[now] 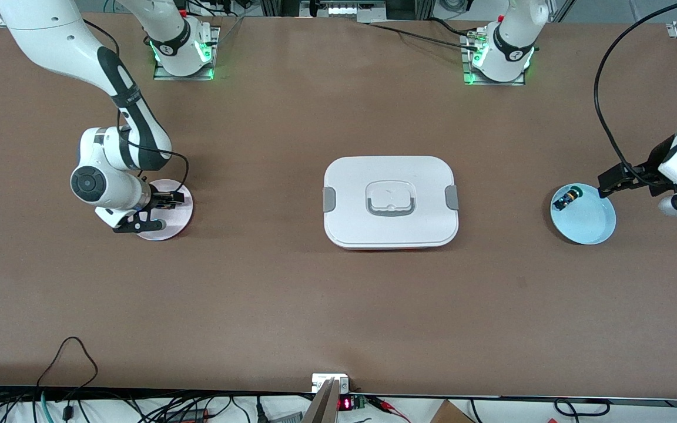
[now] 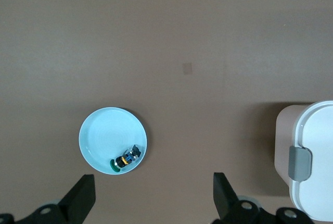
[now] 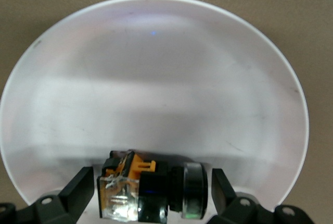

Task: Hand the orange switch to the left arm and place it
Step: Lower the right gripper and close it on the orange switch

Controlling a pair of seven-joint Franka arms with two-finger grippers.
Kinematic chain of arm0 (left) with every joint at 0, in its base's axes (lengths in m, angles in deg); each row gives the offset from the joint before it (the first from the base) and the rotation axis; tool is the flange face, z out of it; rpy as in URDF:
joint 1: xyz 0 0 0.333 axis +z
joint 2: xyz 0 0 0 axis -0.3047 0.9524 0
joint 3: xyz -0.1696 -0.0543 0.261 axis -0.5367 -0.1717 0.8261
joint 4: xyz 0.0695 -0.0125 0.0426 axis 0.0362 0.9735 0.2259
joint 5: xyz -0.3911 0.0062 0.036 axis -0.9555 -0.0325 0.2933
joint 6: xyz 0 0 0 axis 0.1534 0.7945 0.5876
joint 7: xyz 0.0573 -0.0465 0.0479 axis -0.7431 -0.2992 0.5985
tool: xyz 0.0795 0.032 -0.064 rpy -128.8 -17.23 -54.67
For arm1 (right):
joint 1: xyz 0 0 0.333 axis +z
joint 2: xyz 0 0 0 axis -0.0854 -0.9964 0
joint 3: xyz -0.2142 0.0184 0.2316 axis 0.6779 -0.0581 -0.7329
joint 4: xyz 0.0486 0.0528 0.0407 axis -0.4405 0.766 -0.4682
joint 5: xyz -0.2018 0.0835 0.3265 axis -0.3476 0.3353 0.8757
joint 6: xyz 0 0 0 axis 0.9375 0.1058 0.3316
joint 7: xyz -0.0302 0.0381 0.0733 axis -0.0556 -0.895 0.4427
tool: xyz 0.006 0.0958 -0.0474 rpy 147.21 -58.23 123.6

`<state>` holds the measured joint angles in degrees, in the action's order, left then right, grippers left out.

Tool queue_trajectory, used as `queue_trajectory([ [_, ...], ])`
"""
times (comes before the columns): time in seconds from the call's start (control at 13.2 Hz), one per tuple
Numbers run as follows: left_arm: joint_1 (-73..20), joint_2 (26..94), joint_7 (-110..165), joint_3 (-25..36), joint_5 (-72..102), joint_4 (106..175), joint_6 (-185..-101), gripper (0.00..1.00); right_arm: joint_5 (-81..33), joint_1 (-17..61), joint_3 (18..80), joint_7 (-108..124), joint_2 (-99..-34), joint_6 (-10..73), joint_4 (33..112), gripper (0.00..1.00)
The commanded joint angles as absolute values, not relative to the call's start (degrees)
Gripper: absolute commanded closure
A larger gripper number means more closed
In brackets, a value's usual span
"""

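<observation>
Orange switch [image 3: 151, 193]: lying on the pale pink plate [image 1: 175, 226], toward the right arm's end of the desk from the box [image 1: 391, 201]; straddled by released fingers, not yet clamped.
Right end effector [image 1: 164, 207]: released, low over the pink plate, lined up for a grasp, judging by the fingers flanking the switch.
Left end effector [image 1: 609, 179]: released, empty, beside the light blue plate [image 1: 594, 226]; waiting, likely for a handover.
Blue-and-black component [image 1: 567, 198]: in the blue plate, untouched.
Box: lid latched, mid-desk between the plates, hence a carry path around or over it.
Desk [image 1: 338, 311]: matte brown, cables along the front-camera edge.
</observation>
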<state>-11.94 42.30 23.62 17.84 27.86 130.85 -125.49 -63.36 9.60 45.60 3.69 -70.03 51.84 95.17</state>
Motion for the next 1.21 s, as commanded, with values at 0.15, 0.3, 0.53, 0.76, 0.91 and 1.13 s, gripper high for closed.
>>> queue_trajectory([
  [0.15, -11.9, 42.9, 23.3, 17.9, 28.5, 129.2, -123.7, 0.0, -62.9, 9.7, 45.4, 4.1, -69.8, 52.4, 95.3, 0.0],
  [0.3, -12.0, 42.9, 23.4, 17.8, 28.5, 129.2, -123.1, 0.0, -62.9, 9.7, 45.4, 4.0, -69.8, 52.4, 95.3, 0.08],
  [0.53, -12.3, 42.7, 23.8, 17.8, 28.5, 129.0, -120.8, 0.0, -62.7, 9.7, 45.4, 3.6, -69.8, 52.4, 94.9, 0.23],
  [0.76, -12.4, 42.6, 25.0, 17.7, 28.4, 128.9, -120.2, 0.0, -62.8, 9.8, 45.4, 4.2, -69.8, 52.5, 94.9, 0.31],
  [0.91, -12.4, 42.6, 25.0, 17.7, 28.4, 128.9, -120.0, 0.0, -62.8, 9.9, 45.4, 4.4, -69.8, 52.7, 94.9, 0.35],
  [1.13, -12.4, 42.6, 24.9, 17.7, 28.4, 128.9, -119.8, 0.0, -62.8, 10.0, 45.3, 6.4, -69.7, 52.7, 94.9, 0.43],
])
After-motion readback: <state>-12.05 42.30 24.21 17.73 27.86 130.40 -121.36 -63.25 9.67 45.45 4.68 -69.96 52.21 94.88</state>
